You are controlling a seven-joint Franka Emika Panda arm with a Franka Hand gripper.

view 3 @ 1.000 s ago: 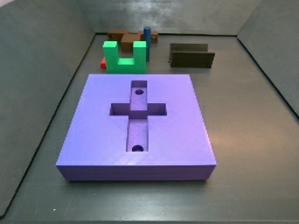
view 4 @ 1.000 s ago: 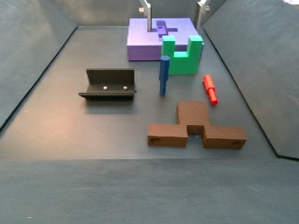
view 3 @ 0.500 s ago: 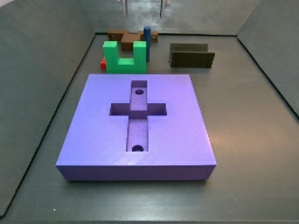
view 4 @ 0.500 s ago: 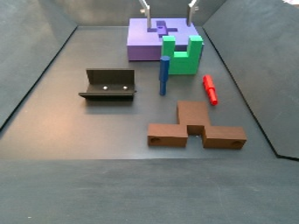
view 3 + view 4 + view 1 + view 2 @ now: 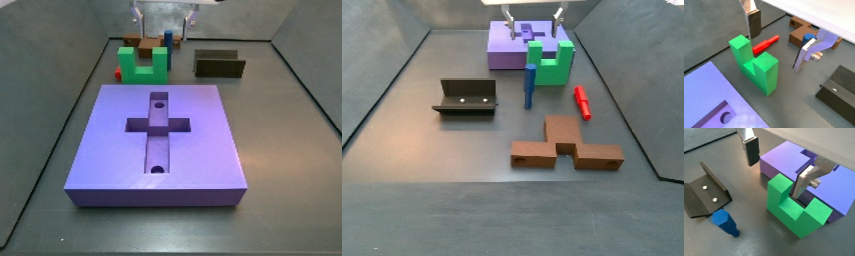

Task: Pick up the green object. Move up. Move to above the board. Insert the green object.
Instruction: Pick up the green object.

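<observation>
I am hovering my gripper (image 5: 777, 163) above the green object (image 5: 796, 207), jaws spread wide and holding nothing, one finger (image 5: 753, 21) above the gap between the prongs and the other outside the prong by the blue peg, both well clear of the block in both wrist views. The green object is standing upright on the floor, prongs up, just beside the board's (image 5: 156, 140) far edge in a side view, at about 11 o'clock from the board's middle. Nearest to it, in a side view, the blue peg (image 5: 529, 85) is rising close alongside, and the red peg (image 5: 581, 100) is lying on the floor a little farther out; the fixture (image 5: 465, 96) is standing well apart at about 9 o'clock from the block. To do this pick well, I judge I should be centring myself over the block before descending, so both pads meet flat faces together and do not tip it. I should be coming straight down, keeping my fingers off the blue peg and the board's wall, and closing only once the pads are low enough on the block. Farther off, the brown piece (image 5: 565, 144) is lying out of my way.
</observation>
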